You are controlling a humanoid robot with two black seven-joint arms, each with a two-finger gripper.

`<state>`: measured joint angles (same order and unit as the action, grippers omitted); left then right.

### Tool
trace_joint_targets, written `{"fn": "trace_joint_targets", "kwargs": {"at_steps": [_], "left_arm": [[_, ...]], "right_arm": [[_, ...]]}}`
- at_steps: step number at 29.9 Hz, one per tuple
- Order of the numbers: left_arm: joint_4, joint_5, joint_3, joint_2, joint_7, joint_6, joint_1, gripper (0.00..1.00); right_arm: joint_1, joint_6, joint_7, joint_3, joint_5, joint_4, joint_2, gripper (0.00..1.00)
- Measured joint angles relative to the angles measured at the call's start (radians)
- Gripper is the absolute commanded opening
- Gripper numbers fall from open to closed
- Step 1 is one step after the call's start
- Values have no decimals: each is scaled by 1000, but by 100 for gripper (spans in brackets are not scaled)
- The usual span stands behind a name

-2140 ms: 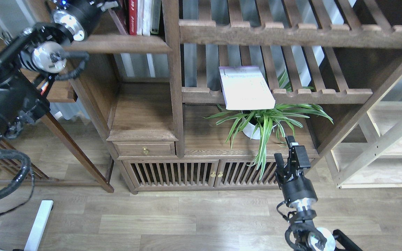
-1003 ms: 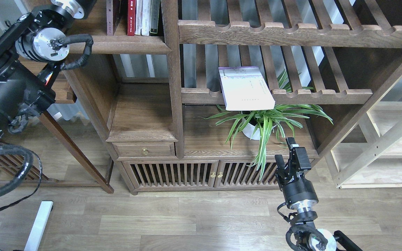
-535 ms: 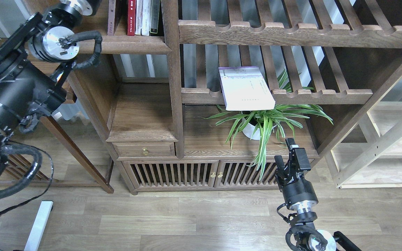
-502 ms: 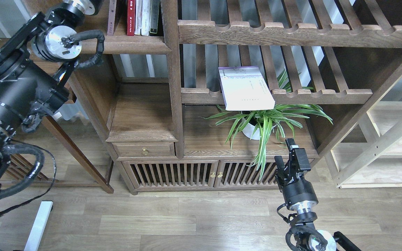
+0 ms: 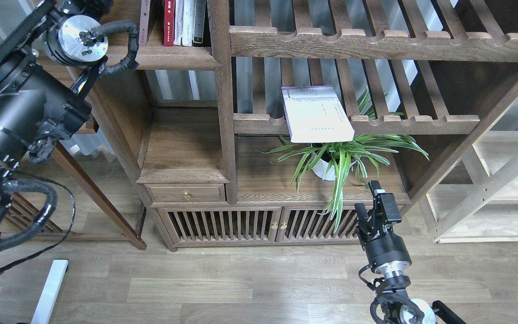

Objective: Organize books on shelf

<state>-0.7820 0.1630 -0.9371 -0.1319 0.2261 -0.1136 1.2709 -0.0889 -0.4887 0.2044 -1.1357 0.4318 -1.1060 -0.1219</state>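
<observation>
**One pale book left to bring home**

Nearest to us, low on the right, the robot's right end effector (image 5: 372, 198) hangs in the air above the wood floor. Its two black fingers stand a little apart and there is nothing in them. It points up toward the cupboard.

Just past it a green plant with long thin leaves in a white pot (image 5: 336, 158) sits on top of the low brown cupboard. Some leaves hang down near the end effector.

Right above the plant lies the pale lavender-white paperback book (image 5: 316, 114). It lies flat on the brown slatted rack with the wavy front rail (image 5: 421, 120), and its near end sticks out over the rail.

Farther up on the left is the solid dark-brown wooden shelf board with the rounded front edge (image 5: 173, 57). The bright red book (image 5: 169, 21) stands there with some pale books beside it.

The left arm reaches up by that shelf, but the left end effector is off the top of the picture.

I think the next job is the pale book. The right arm should come up past the leaves and not bump the pot. The end that sticks out looks like the easy place to pinch. Hold it tight, because a thick book could tip.
</observation>
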Motion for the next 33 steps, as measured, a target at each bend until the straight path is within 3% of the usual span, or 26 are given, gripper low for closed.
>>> {"fn": "trace_joint_targets", "kwargs": {"at_steps": [11, 20, 27, 33], "left_arm": [[-179, -2, -25, -78, -2, 26, -89, 92], [-436, -2, -103, -172, 0, 26, -265, 92], [-560, -1, -164, -184, 15, 21, -402, 98], [-596, -1, -220, -173, 79, -51, -502, 98]], "right_arm": [[0, 0, -1, 0, 1, 0, -12, 100], [3, 0, -5, 8, -1, -1, -14, 99], [-7, 0, -5, 32, -2, -9, -43, 100], [-49, 0, -5, 65, -2, -13, -73, 100]]}}
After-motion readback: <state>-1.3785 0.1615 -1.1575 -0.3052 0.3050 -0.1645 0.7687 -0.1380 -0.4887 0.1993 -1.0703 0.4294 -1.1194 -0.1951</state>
